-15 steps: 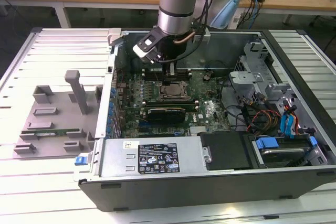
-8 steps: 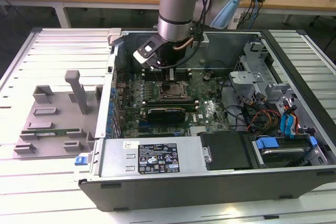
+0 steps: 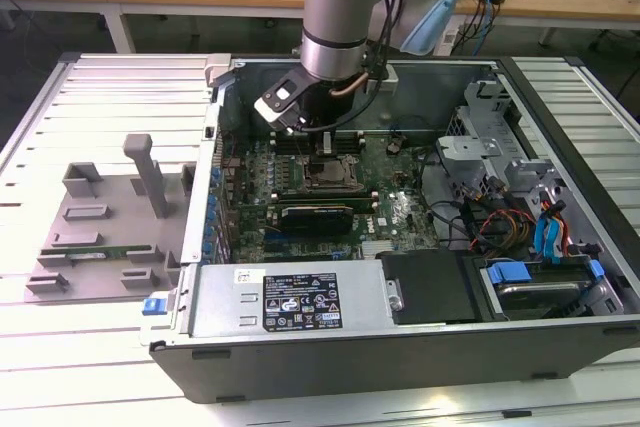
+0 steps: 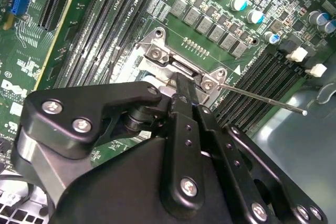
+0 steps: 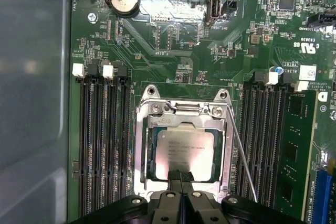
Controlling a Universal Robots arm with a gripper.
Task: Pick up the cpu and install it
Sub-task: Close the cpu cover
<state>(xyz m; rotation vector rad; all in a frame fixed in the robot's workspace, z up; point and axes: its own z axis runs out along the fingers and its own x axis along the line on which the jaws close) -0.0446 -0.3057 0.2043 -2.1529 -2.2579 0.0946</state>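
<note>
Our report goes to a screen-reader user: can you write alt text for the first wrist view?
The cpu lies flat in the socket frame on the green motherboard, with the gripper, fingertips together, at one edge of it. Black memory slots flank the socket.

Access to the cpu (image 5: 184,153) inside the socket frame (image 5: 142,156) is open from above. The tool (image 5: 180,174), fingertips together, occupies one edge. Low memory slots (image 5: 102,145) flank both sides. The lever wire (image 5: 242,150) obstructs one flank, and the case wall (image 5: 31,103) bounds the other.
</note>
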